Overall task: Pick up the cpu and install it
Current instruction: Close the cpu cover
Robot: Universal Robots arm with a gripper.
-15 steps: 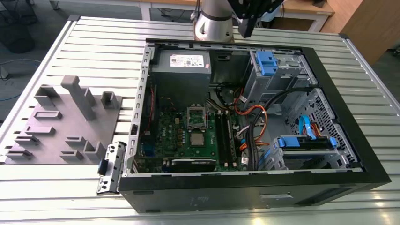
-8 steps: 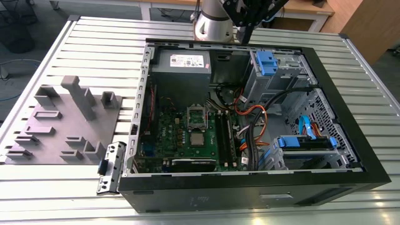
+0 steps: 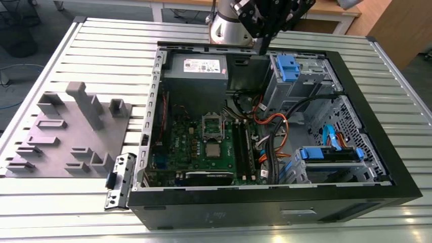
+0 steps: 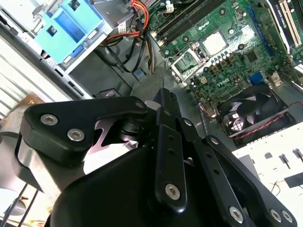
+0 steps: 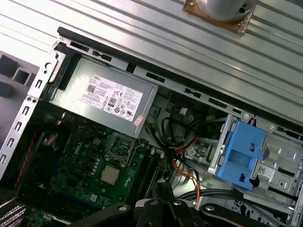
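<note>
The cpu (image 3: 213,149) is a small silvery square lying flat on the green motherboard (image 3: 185,147) inside the open computer case. It is next to the silver socket frame (image 3: 212,123), which stands open. Both wrist views show the cpu (image 4: 214,43) (image 5: 110,175) and the frame (image 4: 185,60) (image 5: 120,146). My gripper (image 3: 262,49) hangs high over the back of the case, between the power supply (image 3: 197,68) and the blue drive bracket and far from the cpu. Its black fingers (image 4: 163,97) are shut together and hold nothing.
A blue drive bracket (image 3: 287,68) and a metal drive cage occupy the exterior view's right of the case, with orange and black cables (image 3: 273,124) between them and the board. A fan (image 4: 244,111) sits beside the board. A grey fixture block (image 3: 68,131) lies outside the case on the slatted table (image 3: 40,192).
</note>
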